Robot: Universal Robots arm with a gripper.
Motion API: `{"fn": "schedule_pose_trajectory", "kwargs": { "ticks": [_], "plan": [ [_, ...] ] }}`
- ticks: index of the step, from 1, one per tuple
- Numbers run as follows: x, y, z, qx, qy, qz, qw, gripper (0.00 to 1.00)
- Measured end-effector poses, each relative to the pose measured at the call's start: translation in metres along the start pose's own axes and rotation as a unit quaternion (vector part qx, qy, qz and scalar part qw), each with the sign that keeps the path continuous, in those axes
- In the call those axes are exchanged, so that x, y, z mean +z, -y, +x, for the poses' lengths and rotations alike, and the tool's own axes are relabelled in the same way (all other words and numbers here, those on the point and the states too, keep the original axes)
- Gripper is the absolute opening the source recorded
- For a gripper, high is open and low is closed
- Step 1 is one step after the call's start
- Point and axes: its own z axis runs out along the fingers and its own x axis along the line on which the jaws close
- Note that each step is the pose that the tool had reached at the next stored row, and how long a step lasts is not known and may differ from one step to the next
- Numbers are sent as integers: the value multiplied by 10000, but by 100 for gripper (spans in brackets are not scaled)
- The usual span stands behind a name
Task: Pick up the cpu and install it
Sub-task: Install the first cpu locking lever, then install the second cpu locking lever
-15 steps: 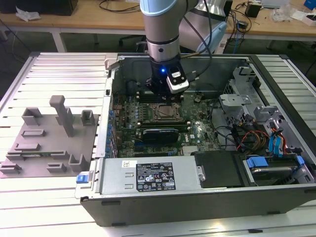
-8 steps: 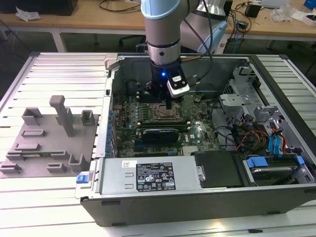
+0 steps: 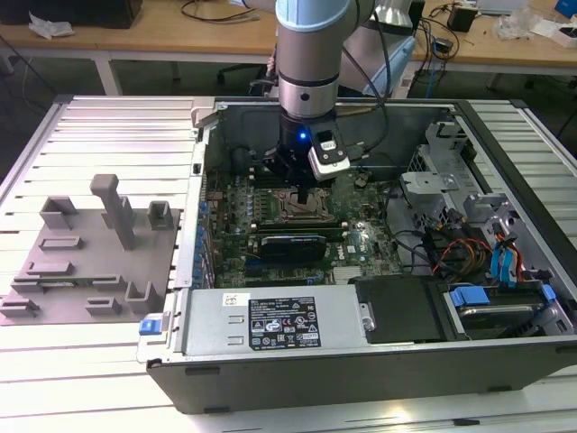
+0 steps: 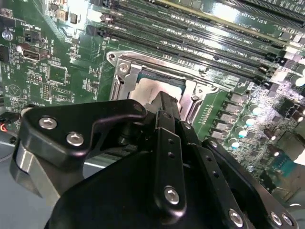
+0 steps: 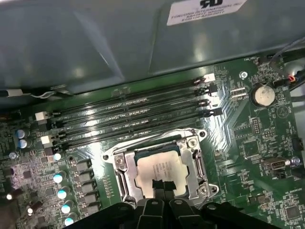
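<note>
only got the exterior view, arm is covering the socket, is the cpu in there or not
Observer: Yes. In the first wrist view the small square chip with the pale silver top lies flat inside the silver metal socket frame.
Operator: wheres the claw then
Observer: In the first wrist view the black claw is right at one edge of the chip, over its top. It does not grip the chip.
Operator: anything lying over the chip
Observer: No. Apart from the claw's tip, its pale top is bare, with the frame only around its sides.
</note>
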Motion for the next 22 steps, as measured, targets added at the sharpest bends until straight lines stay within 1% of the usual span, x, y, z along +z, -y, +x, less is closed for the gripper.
{"fn": "schedule_pose_trajectory", "kwargs": {
  "ticks": [1, 2, 3, 6, 8, 10, 11, 12, 13, 14, 15, 17, 22],
  "plan": [
    [0, 0, -1, -9, 0, 0, 10000, 11],
    [7, -2, -4, -200, 3, -8, 9998, 11],
    [10, -1, -4, -324, 5, -13, 9995, 11],
    [19, -2, -4, -604, 10, -29, 9982, 11],
    [23, -3, -5, -814, 14, -41, 9967, 11],
    [23, -4, -12, -955, 16, -49, 9954, 11],
    [23, -5, -16, -1064, 15, -55, 9943, 11],
    [10, -4, -17, -1099, 16, -56, 9939, 11],
    [-23, -4, -21, -1114, 16, -58, 9938, 11],
    [-94, -3, -25, -1121, 16, -58, 9937, 11],
    [-136, -3, -28, -1124, 16, -58, 9936, 11],
    [-189, -2, -31, -1126, 16, -56, 9936, 11],
    [-195, -1, -31, -1127, 17, -51, 9936, 11]
  ]
}}
